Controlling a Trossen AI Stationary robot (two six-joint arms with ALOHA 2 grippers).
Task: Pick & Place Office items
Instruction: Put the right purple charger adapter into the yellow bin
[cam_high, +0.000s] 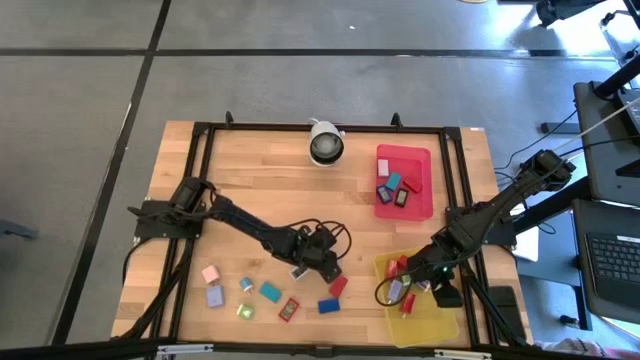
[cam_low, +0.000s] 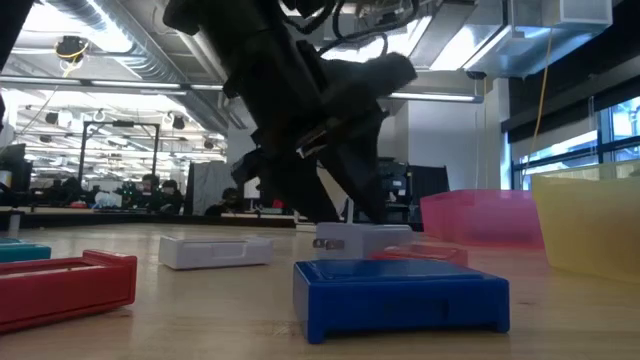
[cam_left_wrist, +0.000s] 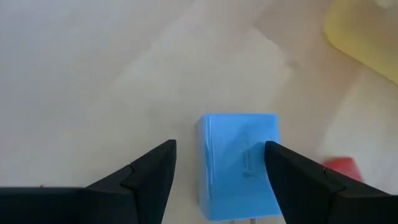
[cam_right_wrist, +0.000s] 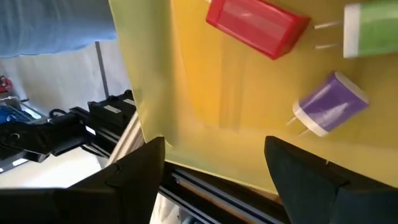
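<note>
The left gripper (cam_left_wrist: 217, 168) stood part open and empty, low over the table, with a blue block (cam_left_wrist: 239, 162) lying between its fingers, closer to one finger than the other. The block's long axis ran roughly along the gripper's line of sight, so the fingers faced its long sides; I judged a straight closing would take it across its narrow width. In the high view the left gripper (cam_high: 318, 262) was left of the yellow tray (cam_high: 440, 325), well short of it. Other blocks lay near: a red block (cam_high: 338, 286) between the gripper and the tray, another blue block (cam_high: 328, 305) beside that, and further from the tray a teal block (cam_high: 270, 291), a pink block (cam_high: 210, 273) and a lilac block (cam_high: 215, 296).

The right gripper (cam_right_wrist: 214, 168) was also open and held nothing, hovering over the yellow tray's outer wall (cam_right_wrist: 161, 93). Inside the tray lay a red piece (cam_right_wrist: 256, 25), a purple piece (cam_right_wrist: 329, 104) and a green piece (cam_right_wrist: 373, 28).

The left arm was clearly the nearer to the loose blocks. The red tray (cam_high: 385, 205) behind the yellow one held several more.
</note>
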